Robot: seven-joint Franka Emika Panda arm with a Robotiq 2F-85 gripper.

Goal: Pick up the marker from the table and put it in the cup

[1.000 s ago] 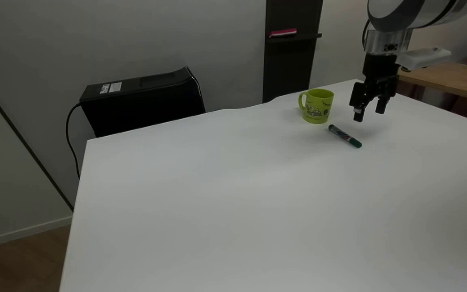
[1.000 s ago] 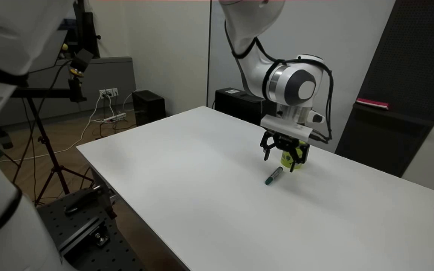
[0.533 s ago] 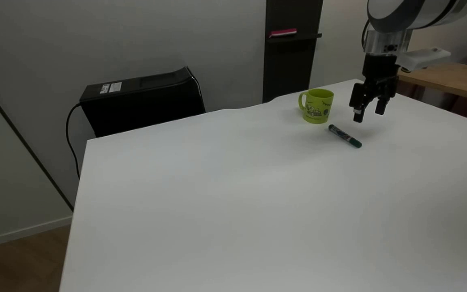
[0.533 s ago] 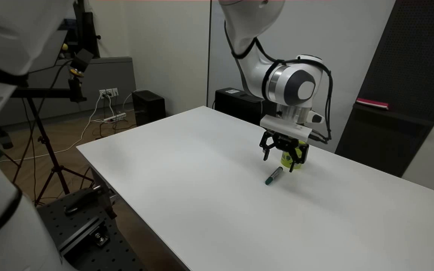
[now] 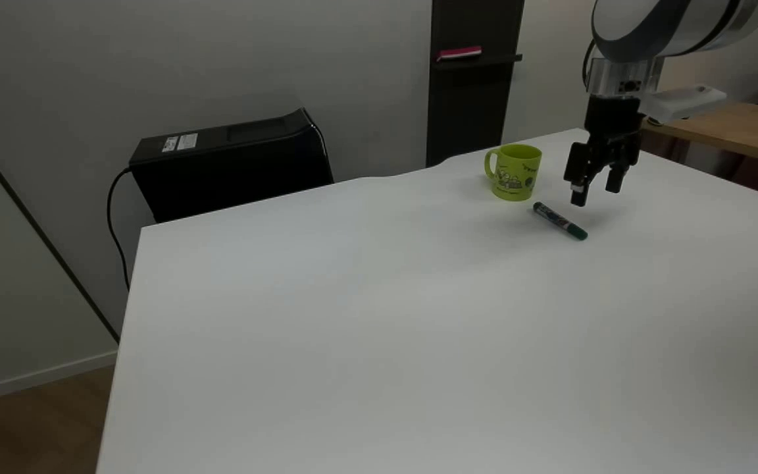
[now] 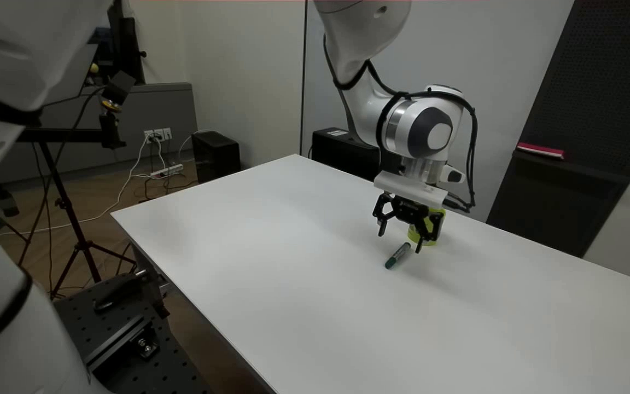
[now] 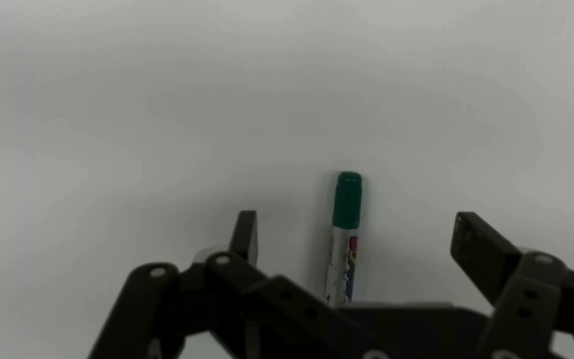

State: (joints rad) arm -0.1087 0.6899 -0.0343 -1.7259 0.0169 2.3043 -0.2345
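The gripper (image 7: 355,219) hangs above the white table (image 5: 379,342), its two fingers spread wide, tips up off the surface! Down between them in the wrist view lies the marker (image 7: 348,207), green cap toward the top, other end lost behind the gripper's black linkage, with white showing on either flank, so fingers and marker are apart. In an exterior view it lies flat and slanted, just beside the cup (image 5: 514,172), and there's the gripper, on the side away from the cup's handle, a gap between the two. The cup stands upright, close to the table's back edge; beyond that edge sits a black box (image 5: 241,171). Both exterior views show a big sweep of white toward the camera, plenty of room there, tighter on the cup side.
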